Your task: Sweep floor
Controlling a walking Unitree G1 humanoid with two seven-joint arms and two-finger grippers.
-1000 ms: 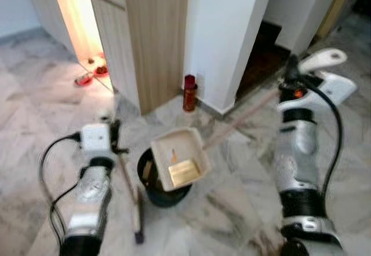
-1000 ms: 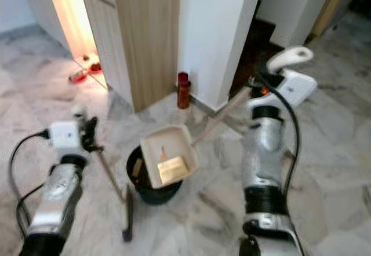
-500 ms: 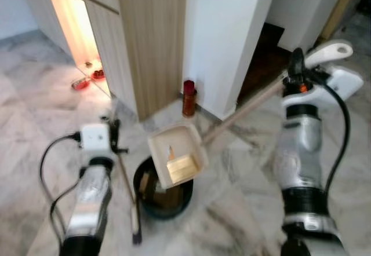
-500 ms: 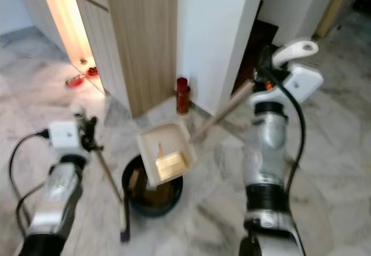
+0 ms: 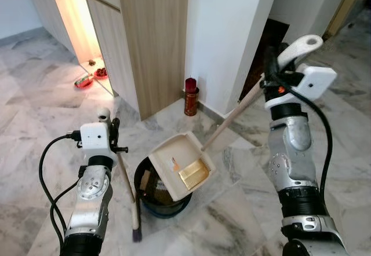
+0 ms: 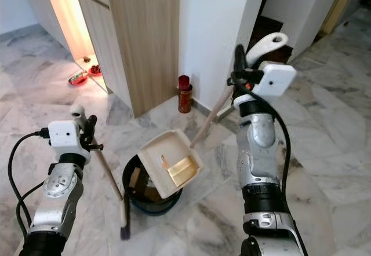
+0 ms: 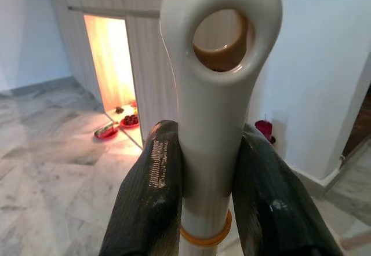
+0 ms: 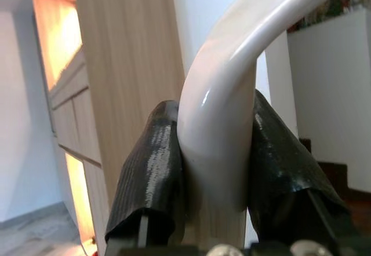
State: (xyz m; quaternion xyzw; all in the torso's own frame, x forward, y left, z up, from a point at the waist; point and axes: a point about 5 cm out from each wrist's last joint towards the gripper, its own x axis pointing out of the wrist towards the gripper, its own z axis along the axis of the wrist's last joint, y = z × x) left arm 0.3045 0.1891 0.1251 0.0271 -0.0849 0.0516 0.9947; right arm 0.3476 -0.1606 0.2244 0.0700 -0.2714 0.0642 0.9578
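Dustpan (image 5: 181,164) below right gripper (image 8: 211,152), over bin (image 5: 164,197)

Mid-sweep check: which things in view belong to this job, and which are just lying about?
In use:
- dustpan, held by right gripper, tilted over the bin
- broom, held by left gripper
- black bin
- yellow scrap in the dustpan

Lying about:
- red bottle by the white wall
- red dishes in the lit alcove

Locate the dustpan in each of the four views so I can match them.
Left eye view: dustpan at lower centre, tipped over the black bin.
Right eye view: lower centre, over the same bin.
Left wrist view: not in it.
Right wrist view: its white handle end, between the black fingers.
Shared landmark: red bottle.
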